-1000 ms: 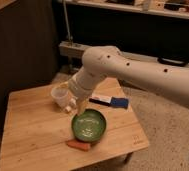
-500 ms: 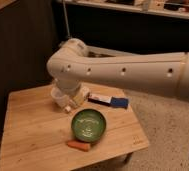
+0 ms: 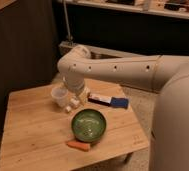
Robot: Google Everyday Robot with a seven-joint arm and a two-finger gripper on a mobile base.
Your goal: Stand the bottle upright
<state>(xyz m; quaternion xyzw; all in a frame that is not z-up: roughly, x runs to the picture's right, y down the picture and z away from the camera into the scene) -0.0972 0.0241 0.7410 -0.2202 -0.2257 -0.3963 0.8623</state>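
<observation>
The bottle shows only as a small white shape on the wooden table, just right of the translucent plastic cup and partly hidden by my arm. I cannot tell whether it lies flat or stands. My gripper hangs from the big white arm and is still well above the table near the bottle, between the cup and the flat blue-and-white box.
A green bowl stands in front of the gripper. An orange carrot-like piece lies near the table's front edge. A dark wall and a shelf stand behind the table. The robot's white body fills the right side.
The arm has swung and its elbow has moved left over the table's back. The gripper has come down but is still well above the table by the cup and the bottle. The cup, box, bowl and orange piece have not moved.
</observation>
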